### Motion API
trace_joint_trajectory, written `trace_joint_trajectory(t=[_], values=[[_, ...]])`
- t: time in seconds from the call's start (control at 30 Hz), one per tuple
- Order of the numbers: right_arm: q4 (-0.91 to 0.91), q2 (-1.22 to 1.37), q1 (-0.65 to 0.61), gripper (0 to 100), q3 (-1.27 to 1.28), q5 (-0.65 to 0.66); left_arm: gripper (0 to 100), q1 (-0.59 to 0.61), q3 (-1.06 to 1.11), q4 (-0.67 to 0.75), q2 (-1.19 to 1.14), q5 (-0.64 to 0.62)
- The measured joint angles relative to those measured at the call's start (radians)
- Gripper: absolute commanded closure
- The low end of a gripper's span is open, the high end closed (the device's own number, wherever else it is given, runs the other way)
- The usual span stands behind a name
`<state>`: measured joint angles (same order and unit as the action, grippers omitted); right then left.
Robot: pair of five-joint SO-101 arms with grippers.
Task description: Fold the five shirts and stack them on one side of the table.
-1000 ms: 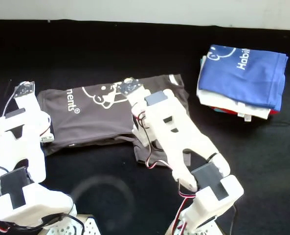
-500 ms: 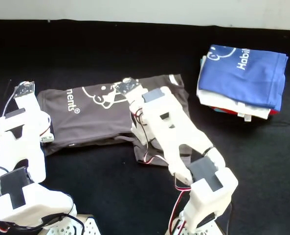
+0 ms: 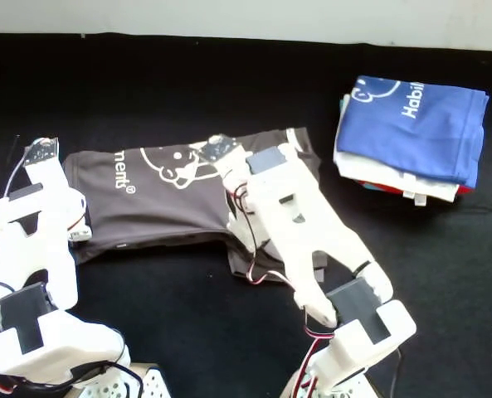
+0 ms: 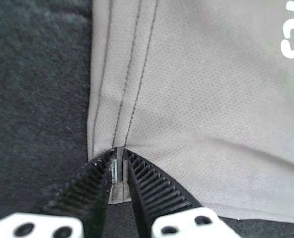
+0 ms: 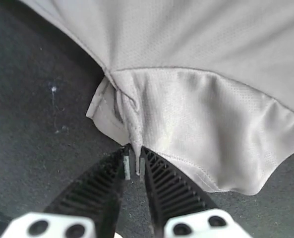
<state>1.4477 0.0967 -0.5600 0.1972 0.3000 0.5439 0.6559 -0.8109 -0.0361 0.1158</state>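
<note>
A grey shirt (image 3: 154, 199) with white print lies spread on the black table, its right part bunched under an arm. My left gripper (image 4: 119, 166) sits at the shirt's left hem corner (image 4: 112, 148), shut on a pinch of the stitched edge. My right gripper (image 5: 133, 161) is at a folded sleeve edge (image 5: 122, 114) on the shirt's near right side, shut on the fabric there. In the high view the left arm (image 3: 34, 232) stands beside the shirt's left end. The right arm (image 3: 295, 224) lies over its right end.
A stack of folded shirts (image 3: 411, 133), blue on top with white and red below, rests at the back right. The black table cloth (image 3: 146, 83) runs to a pale wall at the far edge. Bare cloth lies between the shirt and the stack.
The right arm swung slightly left and then back right, tugging the shirt's near right edge a little. The left arm has stayed put.
</note>
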Motion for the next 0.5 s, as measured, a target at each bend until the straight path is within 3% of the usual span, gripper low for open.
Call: trace_joint_trajectory(t=[0.33,0.5], values=[[-0.19,0.0,-0.068,99.1,0.19,0.008,99,0.0,0.0,0.0,0.0,0.0],[-0.155,0.0,-0.074,85.0,0.192,0.008,99,0.0,0.0,0.0,0.0,0.0]])
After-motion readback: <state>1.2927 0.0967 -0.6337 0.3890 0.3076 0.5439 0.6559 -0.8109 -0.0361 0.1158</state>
